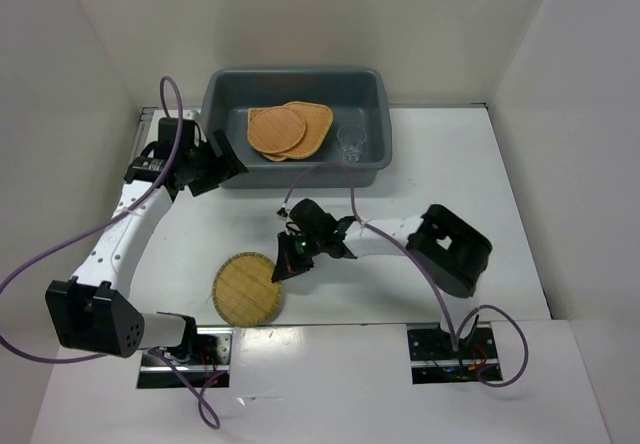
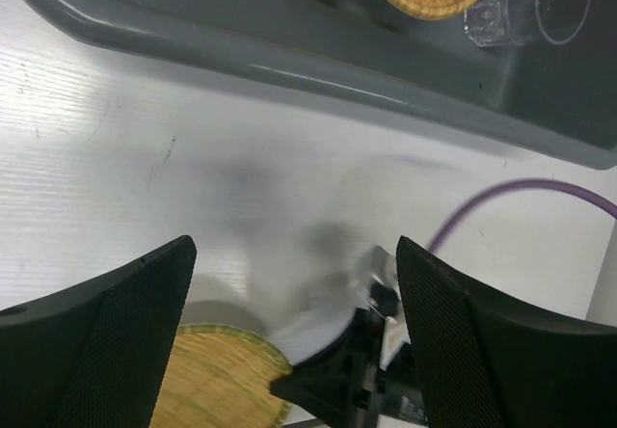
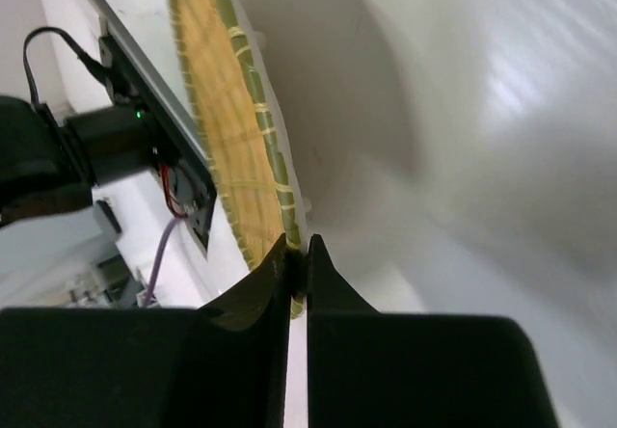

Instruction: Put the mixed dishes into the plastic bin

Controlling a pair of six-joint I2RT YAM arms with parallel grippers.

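lower centre, the round tray [image 1: 246, 290] is pinched at its edge by the right gripper [image 3: 297, 251]; upper left, the left gripper [image 1: 226, 167] is held spread beside the bin [image 1: 224, 96].

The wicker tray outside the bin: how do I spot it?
Find the grey plastic bin at the far side, then look toward the near edge. The round wicker tray sits there, the right gripper pinching its rim; the other trays sit inside the bin.

Bright, even overhead light floods the white worktop [image 1: 480, 214], leaving only soft grey shadows around its middle and near edge, a faint sheen on the plastic bin [image 2: 289, 66] rim, and smeared blur across parts of both wrist views.
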